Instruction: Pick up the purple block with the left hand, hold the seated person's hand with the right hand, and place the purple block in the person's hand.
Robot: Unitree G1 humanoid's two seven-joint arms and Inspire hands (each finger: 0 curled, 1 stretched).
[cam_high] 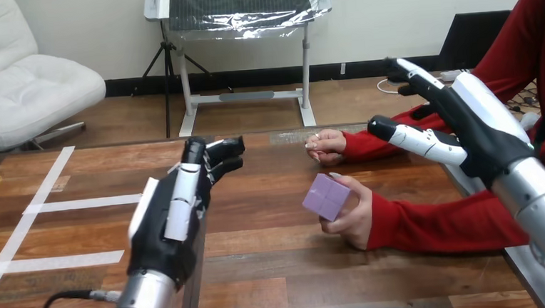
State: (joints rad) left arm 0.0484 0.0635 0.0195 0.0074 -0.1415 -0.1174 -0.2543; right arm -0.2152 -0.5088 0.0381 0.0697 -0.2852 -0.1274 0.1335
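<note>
Purple block (326,197) held in the person's near hand (357,219) mid-table; left hand (170,217) apart to its left, fingers curled, empty; right hand (481,123) raised at right, fingers extended, gripping nothing.

Wooden table (277,282) with white tape (80,203)

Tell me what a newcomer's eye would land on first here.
The small purple cube-shaped block draws the eye first, gripped in the person's hand right of the middle of the brown wooden table. Next come the left robot hand, raised at lower left with fingers curled and empty, and the right robot hand, open at the right, apart from the hand with the block.
</note>
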